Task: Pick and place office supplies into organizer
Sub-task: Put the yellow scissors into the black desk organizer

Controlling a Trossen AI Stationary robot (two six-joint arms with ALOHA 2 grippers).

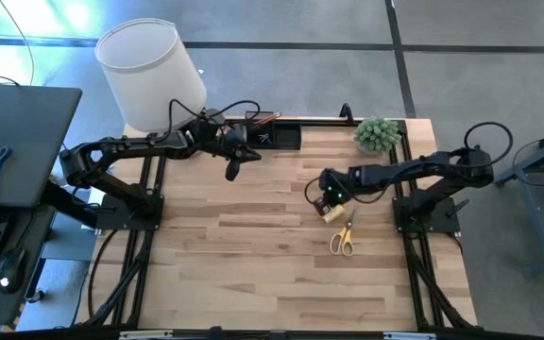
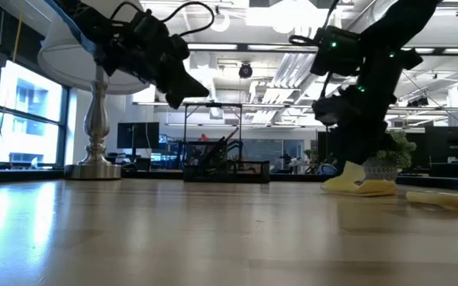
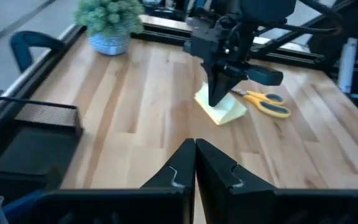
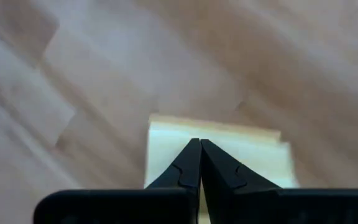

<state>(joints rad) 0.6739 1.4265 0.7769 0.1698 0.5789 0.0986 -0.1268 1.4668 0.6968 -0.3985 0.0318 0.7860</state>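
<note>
Right wrist view: right tool (image 4: 199, 144) fully closed, holding the sticky-note pad (image 4: 241, 155) by its upper sheets at frame centre. Pad judged light, flexible; grip opposite edges.

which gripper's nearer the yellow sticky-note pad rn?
Right. The right gripper is shut, its tips down at the yellow sticky-note pad. The left gripper, also shut, hangs above the table near the black mesh organizer, well away.

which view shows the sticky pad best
The left wrist view: the pad is in plain sight, pinched in the shut right gripper. The right wrist view shows only part of it, the high view a small patch, and the low view its edge.
</note>
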